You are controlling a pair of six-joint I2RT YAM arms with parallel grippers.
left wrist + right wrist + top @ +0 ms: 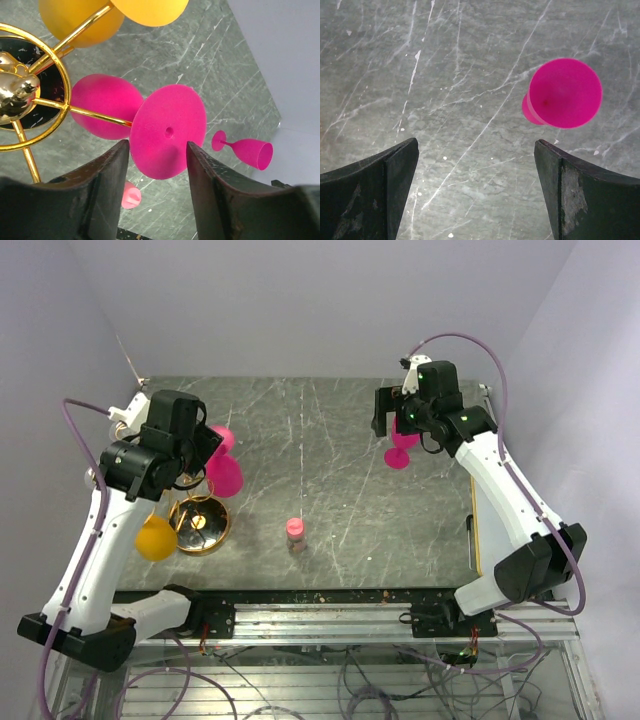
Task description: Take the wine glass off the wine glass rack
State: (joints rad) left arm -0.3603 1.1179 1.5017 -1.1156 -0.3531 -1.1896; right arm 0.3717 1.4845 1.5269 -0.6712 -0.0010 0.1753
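Note:
The gold wire wine glass rack (200, 523) stands at the left of the table. Its post and ring arms show in the left wrist view (30, 100). A pink wine glass (169, 131) hangs upside down on one arm, foot toward me, and also shows in the top view (224, 470). My left gripper (157, 145) is open, its jaws on either side of that foot and just short of it; it also shows in the top view (205, 445). My right gripper (476, 145) is open and empty above the bare table, far right (395, 425).
Yellow glasses (82, 17) hang on other rack arms; one shows in the top view (156, 537). A second pink glass (400, 448) rests on the table by my right gripper, also in the right wrist view (565, 92). A small pink-topped object (295, 532) stands mid-table.

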